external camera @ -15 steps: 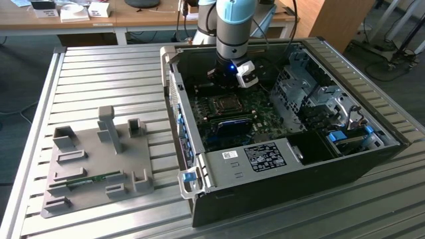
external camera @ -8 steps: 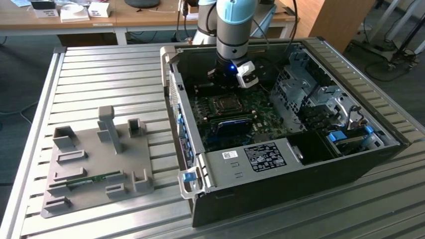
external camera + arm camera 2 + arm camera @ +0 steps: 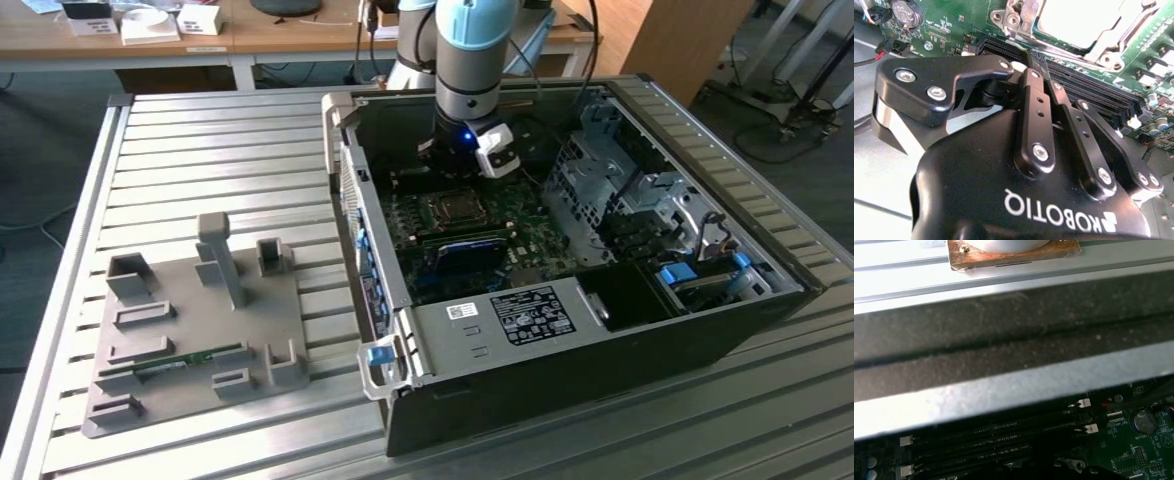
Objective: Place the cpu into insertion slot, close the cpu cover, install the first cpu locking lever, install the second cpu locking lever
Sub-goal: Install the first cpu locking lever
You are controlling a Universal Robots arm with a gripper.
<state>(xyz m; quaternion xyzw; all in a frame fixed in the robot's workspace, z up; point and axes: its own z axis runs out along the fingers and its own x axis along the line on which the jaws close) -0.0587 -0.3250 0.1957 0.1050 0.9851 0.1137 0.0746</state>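
Slatted tabletop carries open computer case; tool, fingers pinched together and empty, hovers near cpu under cpu cover.

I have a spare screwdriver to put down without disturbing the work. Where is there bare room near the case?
Bare ribbed table top lies on the exterior view's left of the open computer case, beyond the grey fixture tray, and also in front of the case. Inside the case it is crowded: the gripper hangs beside the cpu cover.
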